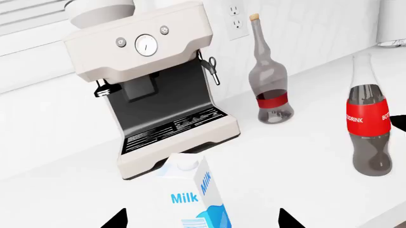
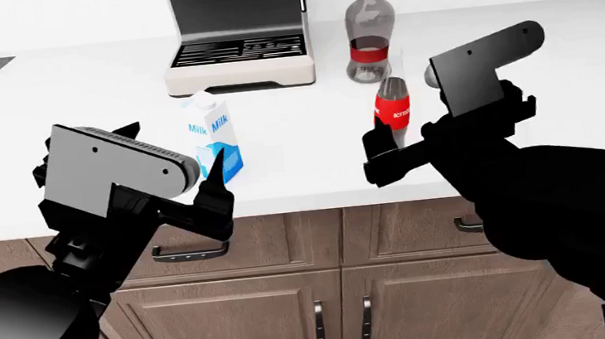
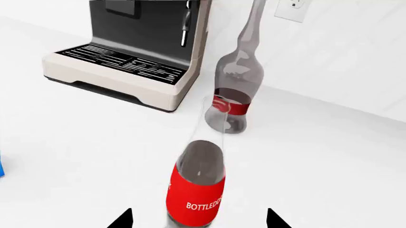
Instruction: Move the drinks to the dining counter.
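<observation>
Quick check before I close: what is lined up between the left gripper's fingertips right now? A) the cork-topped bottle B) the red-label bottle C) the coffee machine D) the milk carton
D: in the left wrist view the milk carton stands centred between the open fingertips of the left gripper, not yet gripped.

White milk carton (image 2: pixel 212 136) with blue lettering and blue wave print, small dark bottle (image 2: pixel 391 104) with red label and white text, clear long-necked bottle (image 2: pixel 367 23) with red band, cream and black coffee machine (image 2: pixel 236 34), white worktop (image 2: pixel 77 133), brown wooden cabinets (image 2: pixel 327 300), black grippers
</observation>
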{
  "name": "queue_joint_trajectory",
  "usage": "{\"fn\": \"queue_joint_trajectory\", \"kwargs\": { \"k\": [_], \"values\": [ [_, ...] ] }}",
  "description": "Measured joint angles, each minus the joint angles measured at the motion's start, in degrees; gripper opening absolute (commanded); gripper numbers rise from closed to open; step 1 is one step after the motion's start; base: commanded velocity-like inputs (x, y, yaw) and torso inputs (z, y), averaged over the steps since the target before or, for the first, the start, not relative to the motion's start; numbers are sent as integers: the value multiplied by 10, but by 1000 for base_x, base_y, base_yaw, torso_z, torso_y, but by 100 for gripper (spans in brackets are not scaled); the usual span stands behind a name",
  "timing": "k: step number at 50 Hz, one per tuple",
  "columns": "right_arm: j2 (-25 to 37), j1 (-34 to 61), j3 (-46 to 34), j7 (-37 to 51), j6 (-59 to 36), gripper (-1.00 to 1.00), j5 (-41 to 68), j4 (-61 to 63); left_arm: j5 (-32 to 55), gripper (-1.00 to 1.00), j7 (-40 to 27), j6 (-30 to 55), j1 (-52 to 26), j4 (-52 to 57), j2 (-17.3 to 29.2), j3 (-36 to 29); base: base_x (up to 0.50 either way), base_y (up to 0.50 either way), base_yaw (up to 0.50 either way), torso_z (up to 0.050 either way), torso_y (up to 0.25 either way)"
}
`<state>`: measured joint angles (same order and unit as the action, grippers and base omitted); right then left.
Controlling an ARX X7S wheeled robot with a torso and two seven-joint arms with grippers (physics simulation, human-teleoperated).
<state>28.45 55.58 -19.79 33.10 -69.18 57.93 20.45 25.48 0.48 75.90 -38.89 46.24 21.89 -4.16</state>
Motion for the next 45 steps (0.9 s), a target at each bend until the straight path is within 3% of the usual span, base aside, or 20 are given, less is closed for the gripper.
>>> {"fn": "queue_joint_trajectory", "kwargs": {
  "k": [45],
  "values": [
    [-49, 72, -91, -125, 99, 100, -99, -217, 12, 100, -9, -14, 19, 10, 10, -1, 0, 0, 0, 0, 0]
  ]
}}
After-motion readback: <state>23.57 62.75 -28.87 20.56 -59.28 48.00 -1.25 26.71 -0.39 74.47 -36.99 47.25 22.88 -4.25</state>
